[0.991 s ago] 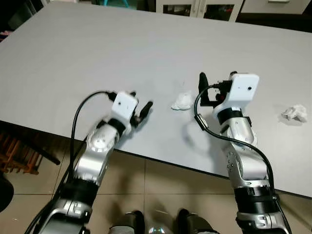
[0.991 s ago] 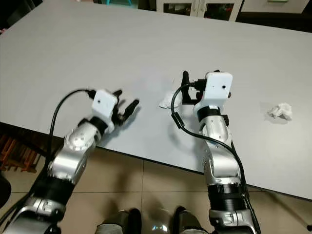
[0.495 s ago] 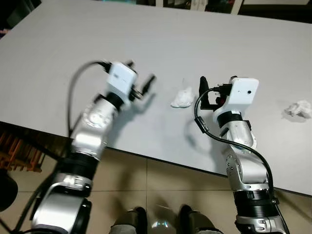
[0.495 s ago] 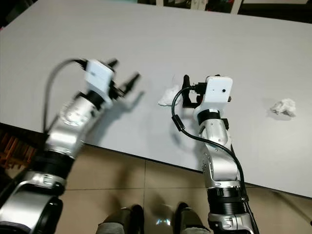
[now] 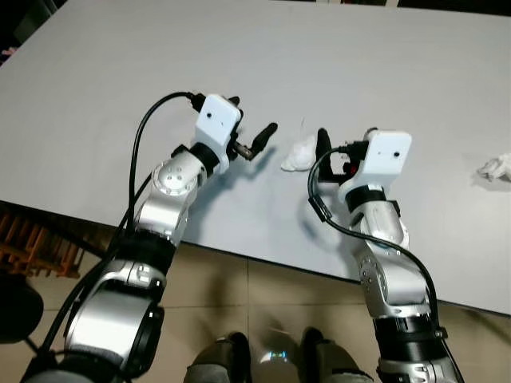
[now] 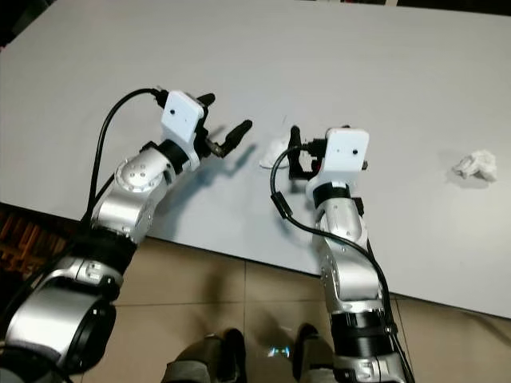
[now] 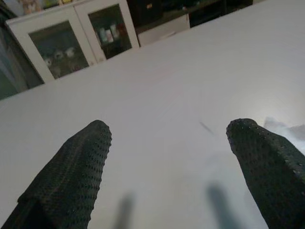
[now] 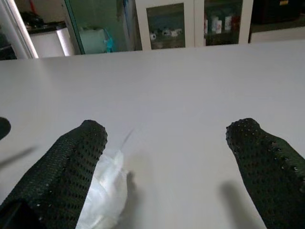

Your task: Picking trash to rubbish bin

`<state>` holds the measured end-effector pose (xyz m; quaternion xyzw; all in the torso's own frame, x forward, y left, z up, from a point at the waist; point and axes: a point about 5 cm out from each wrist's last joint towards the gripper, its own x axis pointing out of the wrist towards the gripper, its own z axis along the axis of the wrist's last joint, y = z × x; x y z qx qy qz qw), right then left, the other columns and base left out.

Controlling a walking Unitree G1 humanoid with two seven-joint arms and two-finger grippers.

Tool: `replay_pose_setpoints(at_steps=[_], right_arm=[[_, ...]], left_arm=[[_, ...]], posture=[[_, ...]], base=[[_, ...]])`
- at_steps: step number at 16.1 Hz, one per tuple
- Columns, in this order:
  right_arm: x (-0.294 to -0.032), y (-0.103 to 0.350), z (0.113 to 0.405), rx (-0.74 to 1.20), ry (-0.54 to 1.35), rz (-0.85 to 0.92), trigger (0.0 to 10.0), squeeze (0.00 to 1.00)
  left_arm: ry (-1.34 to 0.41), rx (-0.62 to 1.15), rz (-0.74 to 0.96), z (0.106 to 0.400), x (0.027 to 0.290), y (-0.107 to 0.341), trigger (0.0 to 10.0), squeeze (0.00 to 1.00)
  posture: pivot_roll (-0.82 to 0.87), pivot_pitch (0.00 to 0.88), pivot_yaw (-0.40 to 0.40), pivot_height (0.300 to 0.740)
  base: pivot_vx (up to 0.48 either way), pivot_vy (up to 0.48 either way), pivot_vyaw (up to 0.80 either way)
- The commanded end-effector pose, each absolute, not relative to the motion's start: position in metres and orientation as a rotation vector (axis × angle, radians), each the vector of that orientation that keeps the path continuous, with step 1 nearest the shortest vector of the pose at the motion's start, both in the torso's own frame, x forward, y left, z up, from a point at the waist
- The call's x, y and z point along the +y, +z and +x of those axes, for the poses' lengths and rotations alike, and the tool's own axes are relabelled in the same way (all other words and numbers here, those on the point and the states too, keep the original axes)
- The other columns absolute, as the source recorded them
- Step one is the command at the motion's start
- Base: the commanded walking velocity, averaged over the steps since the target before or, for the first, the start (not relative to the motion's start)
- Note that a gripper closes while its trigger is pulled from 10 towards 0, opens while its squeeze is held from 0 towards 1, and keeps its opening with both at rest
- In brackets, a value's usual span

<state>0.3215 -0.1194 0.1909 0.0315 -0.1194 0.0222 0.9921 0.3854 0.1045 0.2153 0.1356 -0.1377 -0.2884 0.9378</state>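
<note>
A crumpled white tissue (image 5: 301, 153) lies on the grey table (image 5: 144, 56), near its front edge. My left gripper (image 5: 254, 115) hovers open just left of the tissue, its fingers spread and pointing forward past it. The tissue (image 7: 288, 130) peeks out behind one finger in the left wrist view. My right gripper (image 8: 167, 128) is open too, low over the table on the tissue's right side. The tissue (image 8: 106, 189) lies below one black finger (image 8: 71, 157). A second crumpled tissue (image 5: 496, 167) sits far to the right.
The table's front edge (image 5: 263, 259) runs just under both forearms, with tiled floor (image 5: 271, 295) below. Dark wooden furniture (image 5: 28, 247) stands at the lower left. Glass-door cabinets (image 8: 172, 25) line the wall beyond the table.
My left arm has risen from the table's front edge and swung right, bringing its open gripper close to the tissue. The right gripper has stayed beside the tissue.
</note>
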Motion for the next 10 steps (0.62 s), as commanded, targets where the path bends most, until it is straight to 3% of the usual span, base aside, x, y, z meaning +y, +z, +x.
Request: replay_pose_setpoints(at_steps=[1,5,10], right_arm=[[-0.116,0.192,0.321,-0.241,0.042,0.064,10.0,0.00],[-0.125,0.199,0.328,-0.273,-0.002,0.057,10.0,0.00],[-0.188,0.203,0.330,-0.272,-0.188,-0.072,10.0,0.00]], left_arm=[[-0.572,-0.274,0.246,0.390,0.110,0.218,10.0,0.00],[-0.615,-0.218,0.235,0.395,0.108,0.213,10.0,0.00],[-0.671,-0.224,0.229,0.397,0.100,0.216,10.0,0.00]], posture=[[-0.03,0.264,0.144,0.740],[-0.03,0.268,0.182,0.740],[-0.04,0.291,0.184,0.740]], base=[[0.000,0.000,0.00],[0.000,0.000,0.00],[0.000,0.000,0.00]])
